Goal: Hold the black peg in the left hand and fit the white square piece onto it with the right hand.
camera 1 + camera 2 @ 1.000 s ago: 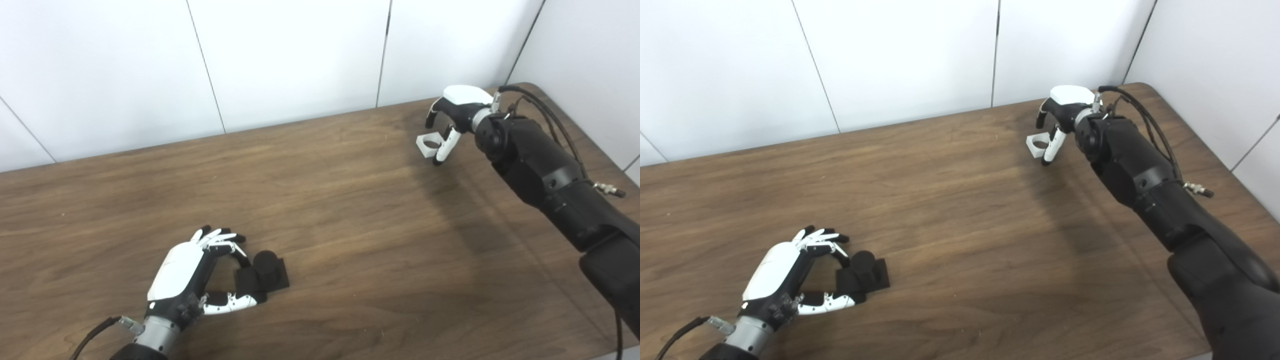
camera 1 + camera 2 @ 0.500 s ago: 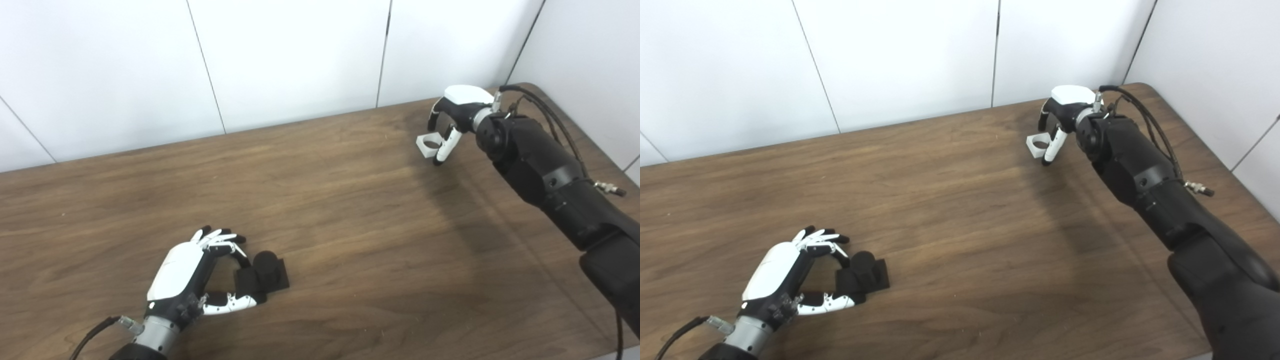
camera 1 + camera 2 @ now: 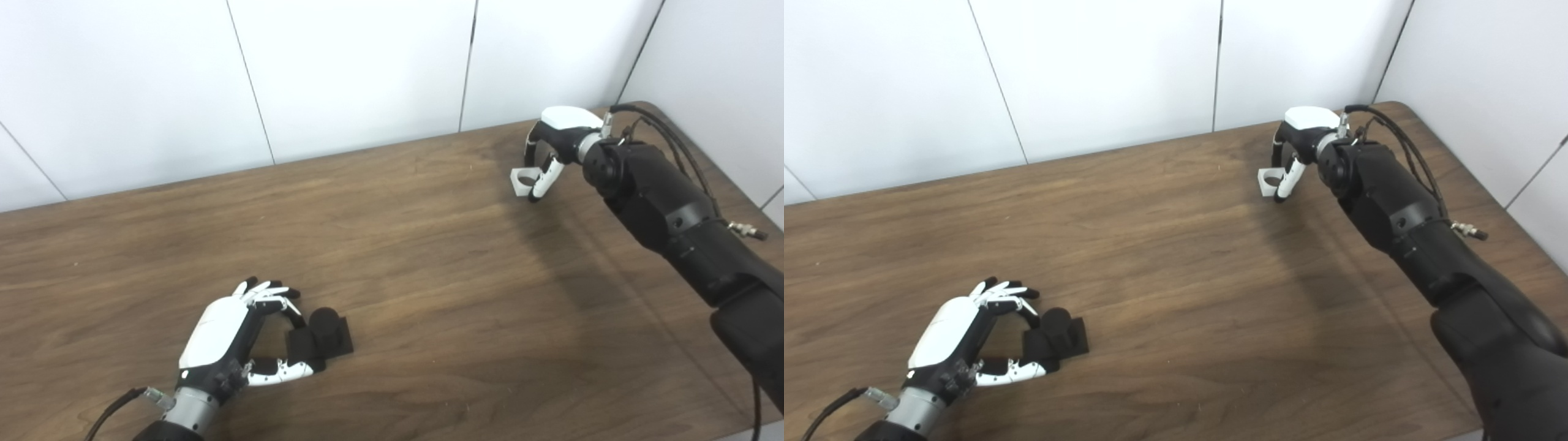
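Note:
The black peg (image 3: 323, 334), a short cylinder on a square black base, stands on the wooden table (image 3: 392, 257) at the front left. My left hand (image 3: 236, 334) rests just left of it. Its fingers are curved and apart, and the thumb and index finger grip the base between them. The white square piece (image 3: 524, 182), with a round hole, is at the far right of the table. My right hand (image 3: 554, 144) reaches down over it, thumb and fingers pinched on its right side. The piece looks slightly tilted.
White wall panels (image 3: 367, 67) run along the table's far edge and right side. The table's rounded far right corner (image 3: 655, 107) is just behind my right hand. Black cables (image 3: 686, 153) run along my right forearm.
My right hand's fingers have curled in onto the white piece, which now sits narrower and tilted. My left hand and the black peg have not moved. The camera shifted slightly.

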Tool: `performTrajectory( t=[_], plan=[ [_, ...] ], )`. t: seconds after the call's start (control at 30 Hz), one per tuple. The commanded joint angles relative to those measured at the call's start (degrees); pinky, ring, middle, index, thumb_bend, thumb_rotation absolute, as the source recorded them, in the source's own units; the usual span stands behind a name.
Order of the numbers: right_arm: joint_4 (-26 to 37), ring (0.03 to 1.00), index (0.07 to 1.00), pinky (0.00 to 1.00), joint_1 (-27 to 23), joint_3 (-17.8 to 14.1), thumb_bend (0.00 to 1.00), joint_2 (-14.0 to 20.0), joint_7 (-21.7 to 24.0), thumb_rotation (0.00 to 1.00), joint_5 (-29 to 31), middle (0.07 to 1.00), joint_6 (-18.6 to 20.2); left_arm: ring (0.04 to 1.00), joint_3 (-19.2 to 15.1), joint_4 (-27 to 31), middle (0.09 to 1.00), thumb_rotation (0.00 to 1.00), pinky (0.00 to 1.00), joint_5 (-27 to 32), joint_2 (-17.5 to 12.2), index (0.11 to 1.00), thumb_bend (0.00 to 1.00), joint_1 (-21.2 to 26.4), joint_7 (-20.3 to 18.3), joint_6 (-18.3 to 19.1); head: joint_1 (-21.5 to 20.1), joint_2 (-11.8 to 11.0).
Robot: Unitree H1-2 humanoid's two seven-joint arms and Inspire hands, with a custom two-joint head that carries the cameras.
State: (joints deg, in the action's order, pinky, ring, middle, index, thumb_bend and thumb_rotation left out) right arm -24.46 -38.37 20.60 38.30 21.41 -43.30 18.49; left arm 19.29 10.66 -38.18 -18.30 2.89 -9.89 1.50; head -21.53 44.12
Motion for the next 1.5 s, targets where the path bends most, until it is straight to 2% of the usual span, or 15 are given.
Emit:
performTrajectory(
  t=[0.0,0.17,0.47,0.73,1.03,1.23,1.47],
  plan=[
    [0.1,0.952,0.487,0.97,-1.1,-0.2,0.53,1.7,0.3,0.14,-0.4,0.852,-0.1,0.88,0.6,0.1,0.78,0.05,1.0,-0.2,-0.9,0.485,0.52,-1.4,-2.6,1.0,-0.1,0.1],
    [0.9,0.921,0.486,0.9,-0.4,-0.3,0.52,2.0,0.9,0.13,-0.1,0.842,-0.5,0.878,0.6,-0.2,0.777,0.05,1.0,-0.3,-0.9,0.485,0.52,-1.4,-2.3,0.6,0.1,0.1],
    [3.2,0.936,0.486,0.9,0.7,-0.3,0.52,2.8,2.1,0.13,-0.1,0.861,-1.0,0.88,0.6,0.0,0.779,0.05,1.0,-0.4,-0.8,0.485,0.52,-1.4,-2.6,1.1,0.5,0.2],
    [11.9,0.932,0.485,1.0,2.2,-1.2,0.52,4.2,2.3,0.13,0.4,0.811,-5.3,0.885,0.9,-0.3,0.782,0.05,1.0,-0.4,-0.7,0.485,0.52,-1.3,-2.8,0.9,1.3,0.2],
    [22.1,0.94,0.486,0.98,4.9,-2.8,0.52,3.9,3.0,0.13,-0.3,0.809,-6.4,0.882,1.4,-0.2,0.783,0.05,1.0,-1.5,0.0,0.486,0.52,-1.2,-2.8,1.7,3.8,0.4],
    [29.0,0.944,0.485,0.97,6.7,-2.8,0.52,3.4,5.1,0.13,-0.6,0.813,-7.5,0.877,1.7,-0.8,0.778,0.05,1.0,-2.2,0.7,0.485,0.52,-1.2,-2.2,1.3,6.4,0.7],
    [37.3,0.949,0.485,0.97,7.4,-2.5,0.52,1.6,8.7,0.13,-0.7,0.809,-8.8,0.887,2.1,-0.5,0.784,0.05,1.0,-3.1,1.6,0.485,0.52,-1.3,-2.8,2.6,9.8,1.1]
  ],
)
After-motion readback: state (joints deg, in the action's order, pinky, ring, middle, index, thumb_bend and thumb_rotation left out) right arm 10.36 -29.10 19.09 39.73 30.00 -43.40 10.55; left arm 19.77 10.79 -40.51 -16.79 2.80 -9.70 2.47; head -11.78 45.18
